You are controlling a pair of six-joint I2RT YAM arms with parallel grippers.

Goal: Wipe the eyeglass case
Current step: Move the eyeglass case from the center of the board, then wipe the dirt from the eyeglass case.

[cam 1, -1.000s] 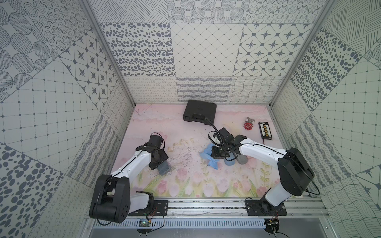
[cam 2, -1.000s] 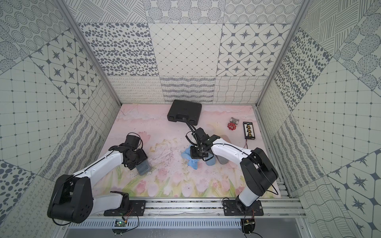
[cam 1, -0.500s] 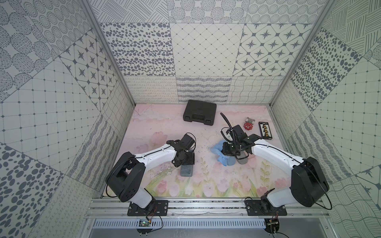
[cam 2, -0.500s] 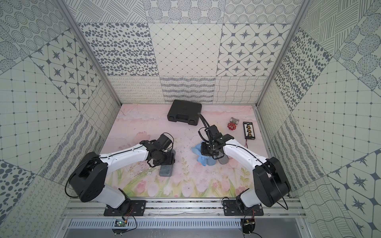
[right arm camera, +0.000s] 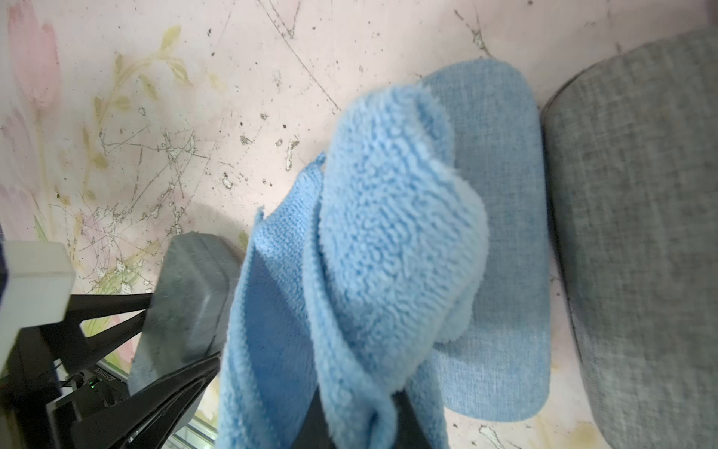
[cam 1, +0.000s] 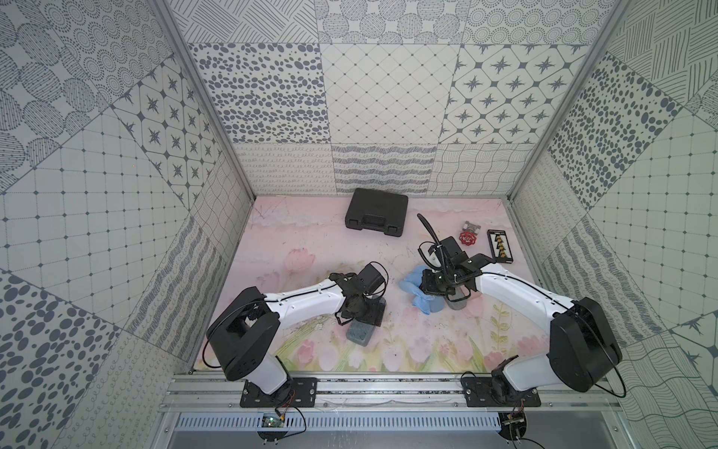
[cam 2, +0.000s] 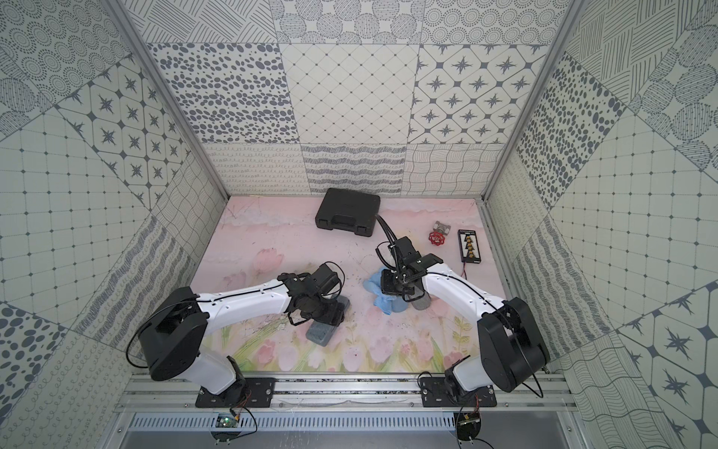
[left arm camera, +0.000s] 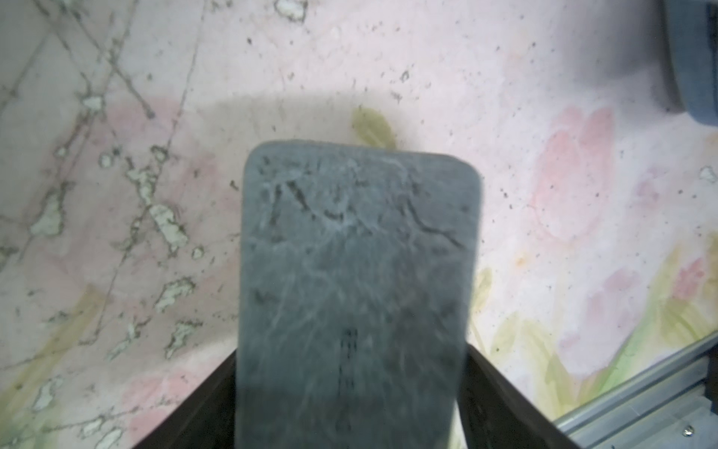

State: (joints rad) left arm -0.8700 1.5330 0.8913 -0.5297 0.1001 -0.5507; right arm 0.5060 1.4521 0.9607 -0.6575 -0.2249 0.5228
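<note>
Two arms bend inward in both top views: left gripper (cam 1: 365, 320) over the dark eyeglass case (cam 1: 359, 335), front-middle of the mat (cam 1: 295, 233); right gripper (cam 1: 429, 289) clenching blue cloth (cam 1: 412, 280). Left wrist: fingers (left arm camera: 202, 408) flank the case (left arm camera: 355, 272), grip unclear. Right wrist: cloth (right arm camera: 388, 233) dangles.

The cloth (cam 1: 413, 285) is right of the eyeglass case (cam 1: 359, 333).

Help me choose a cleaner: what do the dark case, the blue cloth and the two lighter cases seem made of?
Dark case: matte dark grey, possibly felt or rubbery covering; pale scuffs show, the view is blurred.
Blue cloth: likely microfibre, fluffy looped pile, ribbed reverse.
Blue case: woven fabric cover, fine heathered threads, matte.
Grey case: similar woven fabric, mottled grey weave.
</note>
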